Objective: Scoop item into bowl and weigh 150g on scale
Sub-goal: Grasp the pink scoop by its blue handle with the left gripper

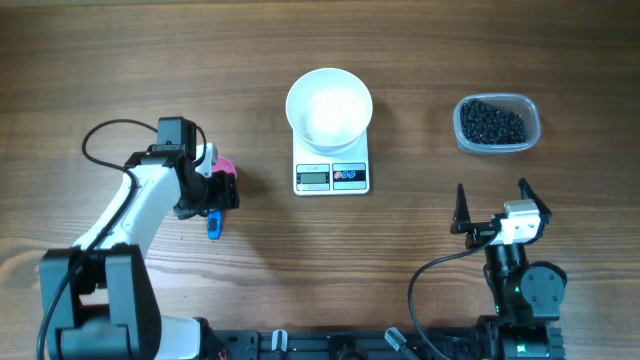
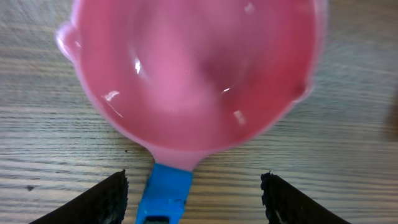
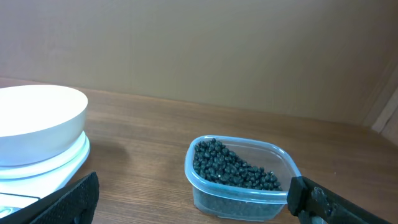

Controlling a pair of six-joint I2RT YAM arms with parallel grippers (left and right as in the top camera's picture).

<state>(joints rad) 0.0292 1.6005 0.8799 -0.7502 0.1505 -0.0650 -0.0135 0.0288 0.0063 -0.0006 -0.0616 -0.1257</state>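
From where I stand, nothing has been weighed yet. The white bowl (image 1: pixel 329 105) sits squarely on the scale (image 1: pixel 331 176) in the middle of the bench (image 1: pixel 120 60), and it looks empty. It seems to have been put there in advance so that whatever goes in registers straight away. The display (image 1: pixel 313 178) faces the robot's side, but it is too small for me to read.

The beans (image 3: pixel 230 165) are all in the clear tub (image 3: pixel 236 200), off to the right of the scale and well apart from it. They form a dark heap that does not reach the rim.

On the left, the pink scoop (image 2: pixel 193 74) lies flat on the wood, hollow side up, with its blue handle (image 2: pixel 165 193) pointing back towards the arm. The left tool (image 2: pixel 194 193) is lowered over that handle with its two fingers apart, one on each side and neither touching it. I take this as lining up for a grasp on the narrow part, which would leave the cup free to dig.

The right tool (image 1: pixel 492 205) rests near the robot's edge, with its jaws spread wide and holding nothing. It is aimed at the tub, perhaps to steady it later.

The scoop looks light and smooth, so a poorly centred pinch on the handle could twist it.
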